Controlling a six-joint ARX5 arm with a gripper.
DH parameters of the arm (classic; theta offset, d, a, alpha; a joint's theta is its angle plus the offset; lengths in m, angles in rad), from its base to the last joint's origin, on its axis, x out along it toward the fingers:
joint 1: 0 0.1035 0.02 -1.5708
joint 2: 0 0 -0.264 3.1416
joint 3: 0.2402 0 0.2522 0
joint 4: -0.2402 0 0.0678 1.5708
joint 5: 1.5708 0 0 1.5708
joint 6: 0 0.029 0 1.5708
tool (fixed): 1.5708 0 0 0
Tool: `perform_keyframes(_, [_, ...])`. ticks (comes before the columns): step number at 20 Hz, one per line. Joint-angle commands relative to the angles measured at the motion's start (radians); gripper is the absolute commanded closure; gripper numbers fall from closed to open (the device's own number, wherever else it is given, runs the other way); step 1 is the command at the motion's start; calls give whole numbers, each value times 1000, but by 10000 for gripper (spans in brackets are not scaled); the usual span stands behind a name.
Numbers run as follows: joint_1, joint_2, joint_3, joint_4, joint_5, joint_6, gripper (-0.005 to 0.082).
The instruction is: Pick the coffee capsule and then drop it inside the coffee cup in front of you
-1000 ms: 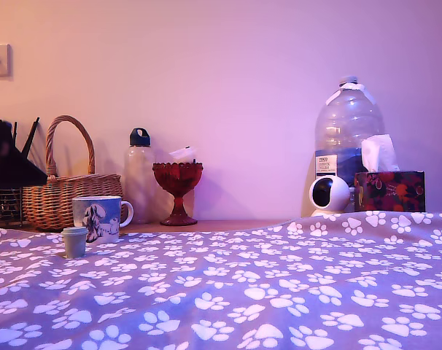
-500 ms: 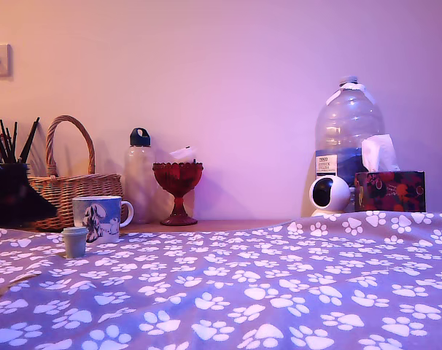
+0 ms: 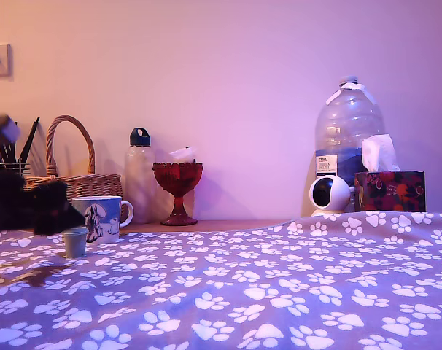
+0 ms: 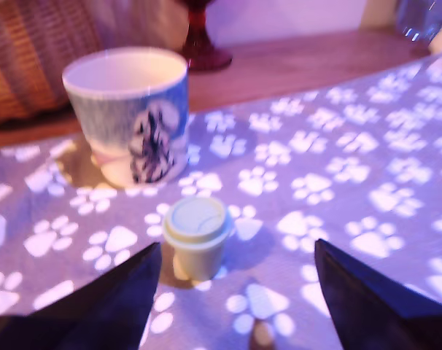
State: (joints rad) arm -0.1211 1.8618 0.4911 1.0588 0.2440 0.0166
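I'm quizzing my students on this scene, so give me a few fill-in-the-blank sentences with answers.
1. The capsule stands on the ____-print cloth.
2. The gripper is ____, one finger on each side of the capsule.
3. The cup shows a ____ picture.
4. The goblet is ____ in colour.

Answers: paw; open; dog; red

The gripper (image 3: 57, 211) is blurred; the basket (image 3: 71, 191) at nine o'clock is partly hidden behind it.

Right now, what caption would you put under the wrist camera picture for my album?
Open pincer reaching for the little coffee capsule standing in front of the dog mug on a paw-print cloth.
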Motion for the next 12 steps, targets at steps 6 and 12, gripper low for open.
perform_keyframes(6, [16,127,106,5,2,11,158])
perform_keyframes(12, [16,204,206,-53,2,17,159])
